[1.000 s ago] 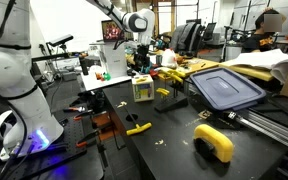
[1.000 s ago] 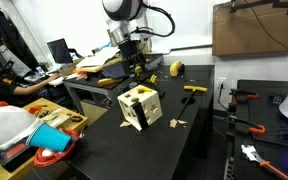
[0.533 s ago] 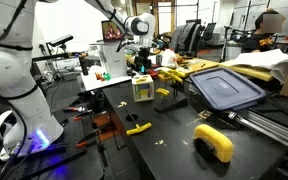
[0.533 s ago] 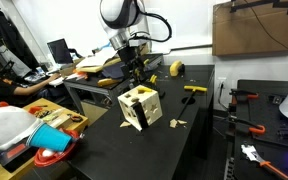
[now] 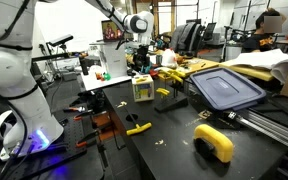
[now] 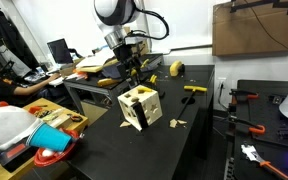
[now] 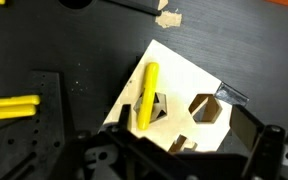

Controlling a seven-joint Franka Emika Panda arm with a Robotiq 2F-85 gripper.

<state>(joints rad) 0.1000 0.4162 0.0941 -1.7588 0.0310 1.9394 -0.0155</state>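
I see a dark blue plastic lid point(image 5: 227, 88), a yellow arch-shaped block point(image 5: 215, 142) and a yellow T-shaped piece point(image 5: 137, 128) lying on the black desk point(image 5: 174, 152).

In an exterior view the camera sits well above the counter point(image 5: 174, 150). It faces along the black top toward the arm point(image 5: 134, 22) at the far end, with the wooden box point(image 5: 142, 88) at mid distance. In an exterior view the camera stands higher and nearer, looking down across the box point(image 6: 140, 106) from another side. The wrist view looks straight down, very close on the box top point(image 7: 184, 100). All three views share the box, and both exterior views also show the end effector point(image 6: 132, 72).
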